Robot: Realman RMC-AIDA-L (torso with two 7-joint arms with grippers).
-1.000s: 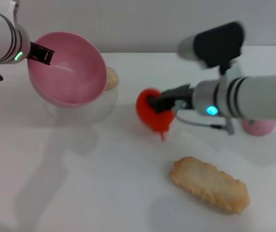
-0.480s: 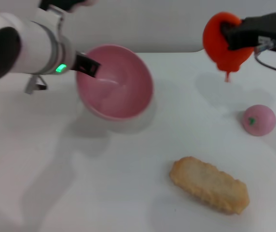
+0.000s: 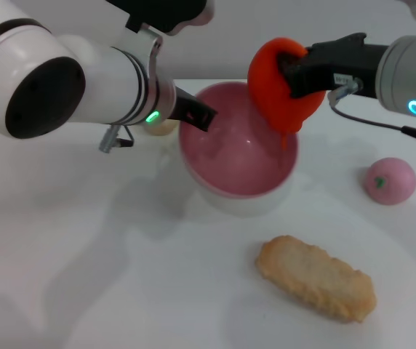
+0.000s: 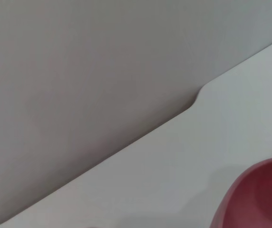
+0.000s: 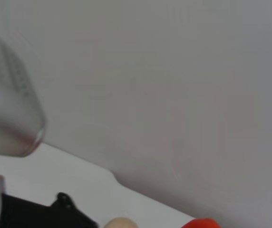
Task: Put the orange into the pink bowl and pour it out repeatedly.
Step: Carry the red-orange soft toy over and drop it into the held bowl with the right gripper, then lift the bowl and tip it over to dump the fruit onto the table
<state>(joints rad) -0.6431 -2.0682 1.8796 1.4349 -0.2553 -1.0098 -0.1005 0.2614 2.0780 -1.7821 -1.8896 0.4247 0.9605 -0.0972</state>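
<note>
On the white surface (image 3: 121, 276) before a grey wall, the orange (image 3: 281, 83) hung point-down over the pink bowl (image 3: 237, 156), pinched in the right gripper (image 3: 295, 73), its jaws closed on the fruit, presumably for release. The left gripper (image 3: 197, 116) clasped the bowl's rim, likely steadying it; a pink ball (image 3: 390, 182) and a biscuit (image 3: 317, 278) lay apart.

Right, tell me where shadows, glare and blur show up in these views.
Head view: soft shadows lie on the table beside the pink bowl and biscuit; a small glint sits inside the bowl; the orange looks sharp. Left wrist view: the bowl's rim is soft. Right wrist view: a blurred grey shape fills one side.
</note>
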